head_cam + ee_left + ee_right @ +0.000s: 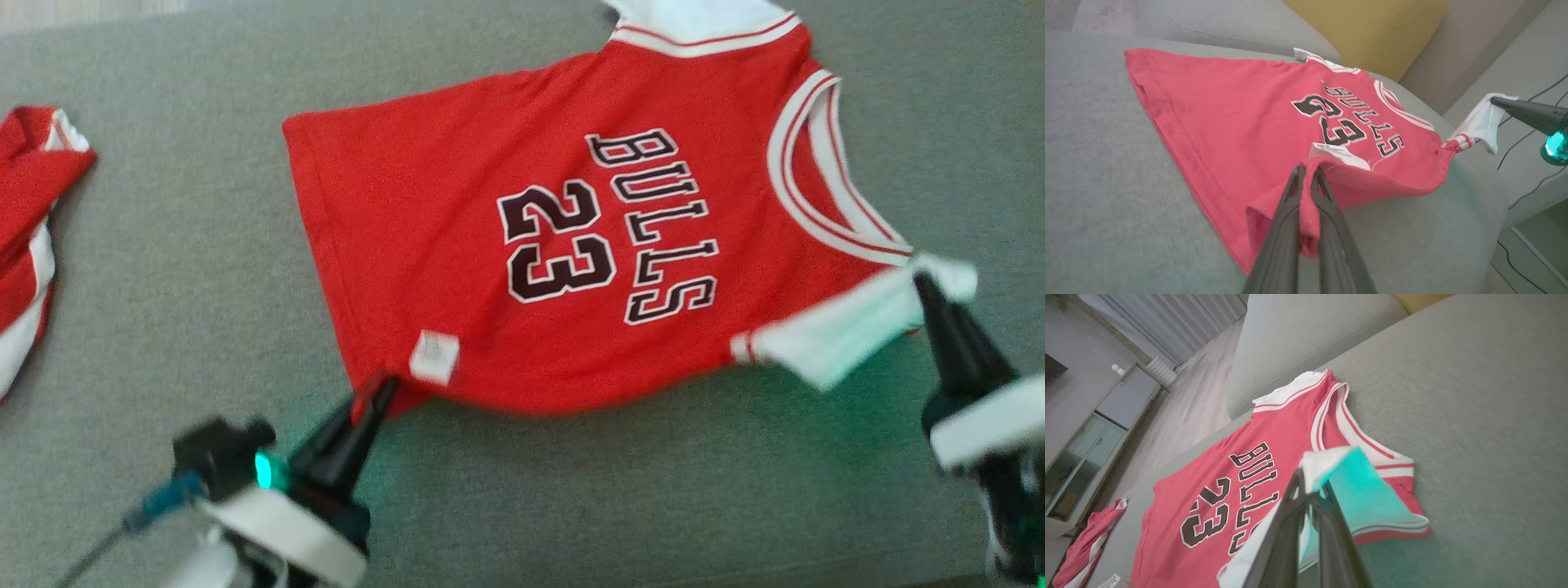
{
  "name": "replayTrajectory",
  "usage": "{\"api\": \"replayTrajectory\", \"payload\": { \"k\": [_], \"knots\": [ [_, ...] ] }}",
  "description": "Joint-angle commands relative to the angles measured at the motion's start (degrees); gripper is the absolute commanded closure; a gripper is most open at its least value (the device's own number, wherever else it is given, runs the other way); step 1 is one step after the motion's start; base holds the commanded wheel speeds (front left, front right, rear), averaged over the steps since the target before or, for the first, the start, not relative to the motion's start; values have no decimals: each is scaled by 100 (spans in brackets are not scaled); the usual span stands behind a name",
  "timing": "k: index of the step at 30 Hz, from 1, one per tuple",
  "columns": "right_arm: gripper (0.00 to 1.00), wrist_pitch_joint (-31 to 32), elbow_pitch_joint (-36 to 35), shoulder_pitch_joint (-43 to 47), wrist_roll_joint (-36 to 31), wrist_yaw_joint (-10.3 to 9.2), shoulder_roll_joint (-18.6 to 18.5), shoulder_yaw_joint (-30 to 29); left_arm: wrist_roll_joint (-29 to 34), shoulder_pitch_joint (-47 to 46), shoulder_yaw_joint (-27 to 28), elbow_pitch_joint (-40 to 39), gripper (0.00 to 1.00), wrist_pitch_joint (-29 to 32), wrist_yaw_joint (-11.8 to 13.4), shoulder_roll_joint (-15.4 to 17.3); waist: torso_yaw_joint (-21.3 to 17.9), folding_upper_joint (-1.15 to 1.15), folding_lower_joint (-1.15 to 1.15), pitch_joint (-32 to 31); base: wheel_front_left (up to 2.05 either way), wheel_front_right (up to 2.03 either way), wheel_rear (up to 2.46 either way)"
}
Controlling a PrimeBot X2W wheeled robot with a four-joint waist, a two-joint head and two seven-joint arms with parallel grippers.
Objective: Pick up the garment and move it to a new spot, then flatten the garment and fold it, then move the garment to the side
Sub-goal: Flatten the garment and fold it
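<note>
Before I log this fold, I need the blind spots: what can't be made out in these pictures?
Head view: the far white sleeve of the Bulls jersey runs off the top edge.
Head view: the second red garment is cut by the left edge.
Left wrist view: print on the white label is too small to read.

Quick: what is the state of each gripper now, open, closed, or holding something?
Left gripper: closed, pinching the bottom hem corner of the red jersey.
Right gripper: closed, pinching its white sleeve.
</note>
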Motion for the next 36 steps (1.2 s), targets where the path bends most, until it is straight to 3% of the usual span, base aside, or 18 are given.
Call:
{"api": "replayTrajectory", "payload": {
  "k": [1, 10, 11, 12, 13, 18, 24, 28, 36],
  "knots": [
    [100, 188, -143, -396, -69, 40, -67, 56, -155, -353, 297, -103, 100, 76, -48, 71, 114, 0, -2, 194, 0, 0, 0],
    [100, 715, 666, -2235, -816, 40, -67, 107, -536, -1561, 346, 707, 100, 803, -151, -35, 301, 0, -2, 707, 0, 0, 0],
    [100, 685, 764, -2362, -881, 40, -67, 123, -542, -1649, 336, 799, 81, 833, -149, -85, 319, 0, -2, 737, 0, 0, 0],
    [91, 625, 826, -2471, -984, 40, -67, 157, -529, -1724, 334, 879, 60, 836, -131, -130, 333, 0, -2, 768, 0, 0, 0],
    [0, 568, 910, -2548, -1048, 40, -67, 174, -501, -1780, 326, 957, 0, 834, -100, -168, 337, 0, -2, 781, 0, 0, 0],
    [0, 158, 1066, -2469, -1475, 40, -302, 357, -511, -1643, 352, 974, 0, 747, 41, -190, 287, 0, -2, 654, 0, 0, 0],
    [0, 47, 1007, -1776, -1762, 40, -722, 419, -699, -923, 489, 305, 0, 712, 422, -27, 172, 0, -2, 498, 0, 0, 0],
    [0, 11, 1143, -1508, -2127, 40, -1034, 389, -734, -638, 413, -2, 0, 765, 630, -89, 168, 0, -2, 535, 0, 0, 0],
    [0, 52, 1548, -1649, -2322, 40, -1091, 483, -636, -744, 276, 76, 0, 807, 705, -232, 193, 0, -2, 704, 0, 0, 0]
  ]
}}
